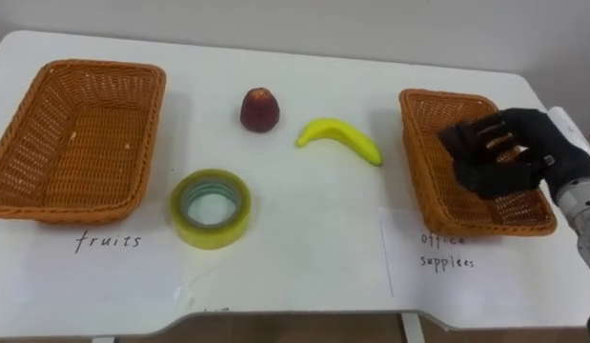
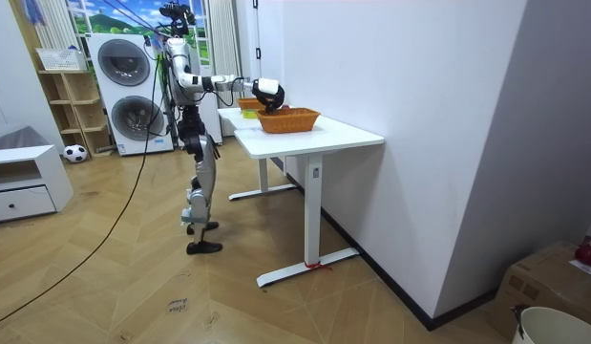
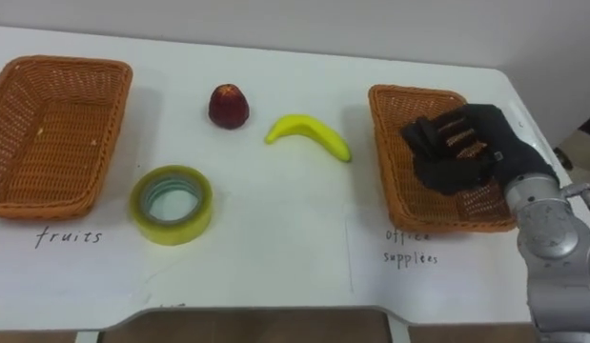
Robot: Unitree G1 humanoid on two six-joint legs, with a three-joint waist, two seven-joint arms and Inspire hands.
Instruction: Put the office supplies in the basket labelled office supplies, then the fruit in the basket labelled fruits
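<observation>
- Your right hand point(image 1: 499, 152) hangs over the right half of the office supplies basket point(image 1: 420, 107), its back turned up toward you.
- You cannot tell how far the hand is closed, or whether anything is under it.
- The banana point(image 1: 339, 138) lies on the white table point(image 1: 304, 267), just outside that basket, to the hand's left.
- The red apple point(image 1: 259, 110) stands further left, beyond the banana.
- The yellow tape roll point(image 1: 211, 210) lies flat, well to the hand's left and nearer you.
- The fruit basket point(image 1: 28, 133) stands farthest to the hand's left.
</observation>
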